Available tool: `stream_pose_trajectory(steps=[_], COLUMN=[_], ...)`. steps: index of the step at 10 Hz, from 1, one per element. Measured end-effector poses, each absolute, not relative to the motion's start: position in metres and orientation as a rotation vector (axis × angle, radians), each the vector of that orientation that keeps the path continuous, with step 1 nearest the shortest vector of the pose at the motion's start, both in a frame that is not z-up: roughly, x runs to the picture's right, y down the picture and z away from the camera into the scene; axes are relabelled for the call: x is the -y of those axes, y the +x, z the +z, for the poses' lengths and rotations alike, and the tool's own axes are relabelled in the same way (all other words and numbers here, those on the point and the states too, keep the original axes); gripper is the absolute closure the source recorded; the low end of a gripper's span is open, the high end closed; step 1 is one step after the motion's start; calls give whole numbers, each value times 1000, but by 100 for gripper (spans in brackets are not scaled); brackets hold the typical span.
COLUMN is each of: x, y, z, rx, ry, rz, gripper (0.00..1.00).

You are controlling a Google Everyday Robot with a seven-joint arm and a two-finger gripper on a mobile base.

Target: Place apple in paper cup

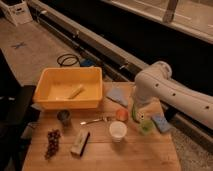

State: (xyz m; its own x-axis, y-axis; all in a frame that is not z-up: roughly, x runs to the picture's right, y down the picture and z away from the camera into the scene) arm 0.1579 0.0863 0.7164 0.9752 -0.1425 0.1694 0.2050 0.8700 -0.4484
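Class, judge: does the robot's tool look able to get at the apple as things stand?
Probably yes: the tool hangs well above and to one side of the apple, which lies uncovered on the wooden table, with a long green item beside it.
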Motion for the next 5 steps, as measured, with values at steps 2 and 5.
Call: stream_pose_trajectory(steps=[2,5], x=[-86,-85], y=[157,158], z=[733,733], rx=[158,159], ry=[-480,-478], rz=[-174,-172], gripper=[35,35])
